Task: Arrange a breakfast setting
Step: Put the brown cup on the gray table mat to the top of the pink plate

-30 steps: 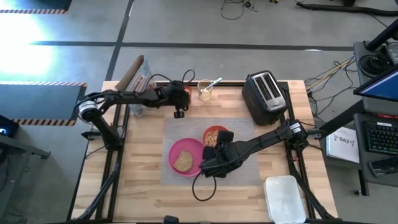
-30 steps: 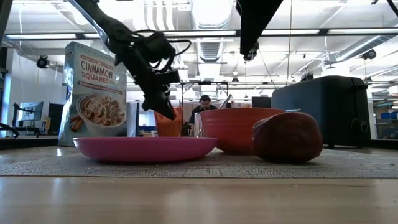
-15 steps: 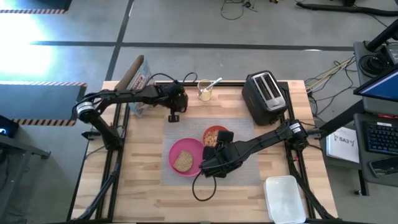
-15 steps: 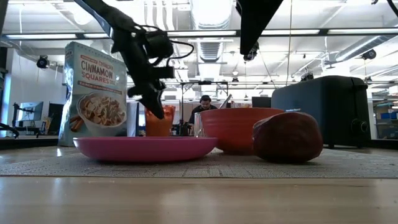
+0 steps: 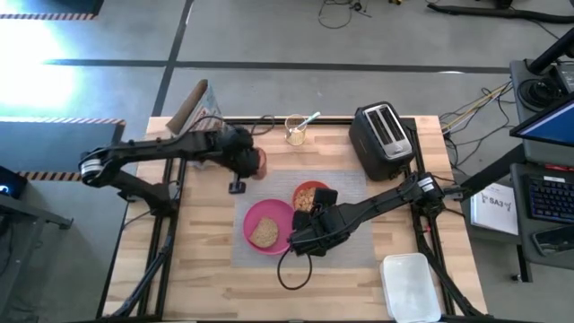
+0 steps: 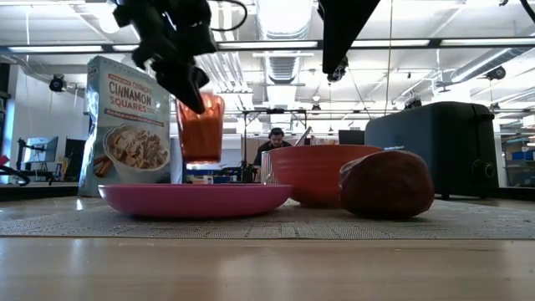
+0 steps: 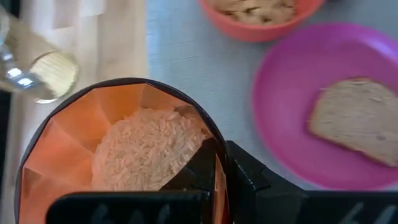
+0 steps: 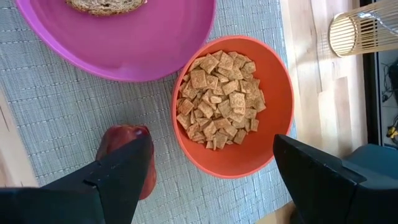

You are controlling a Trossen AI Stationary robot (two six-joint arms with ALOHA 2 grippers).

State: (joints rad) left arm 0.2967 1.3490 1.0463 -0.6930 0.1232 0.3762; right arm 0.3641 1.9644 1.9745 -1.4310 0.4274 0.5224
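The small orange faceted cup, filled with pale rice-like grains, hangs in the air clamped at its rim in the left tool, above the bare wood just beyond the far left corner of the grey translucent woven mat; in the low view it floats clear of the surface, above the rim of the round pink plate. That plate lies on the mat with one slice of brown toast on it, and just beside it sits the orange-red bowl full of square cereal pieces, with the dark red apple on the mat close by. The right tool hovers well above the plate's edge and the apple, its fingers spread wide apart and gripping nothing. The light wooden bench also carries a black two-slot toaster at its far right, a cinnamon-squares cereal box at the far left, a clear glass holding something pale at the far edge, and a white lidded container at the near right corner (one of each, counted). Beyond the bench is a grey concrete floor with cables, and across the bright workshop a person sits at a desk. A second ago the cup stood on the bench near the glass with the left tool still open around it; since then the tool has shut and carried it up and toward the mat, while the right arm has stayed put.
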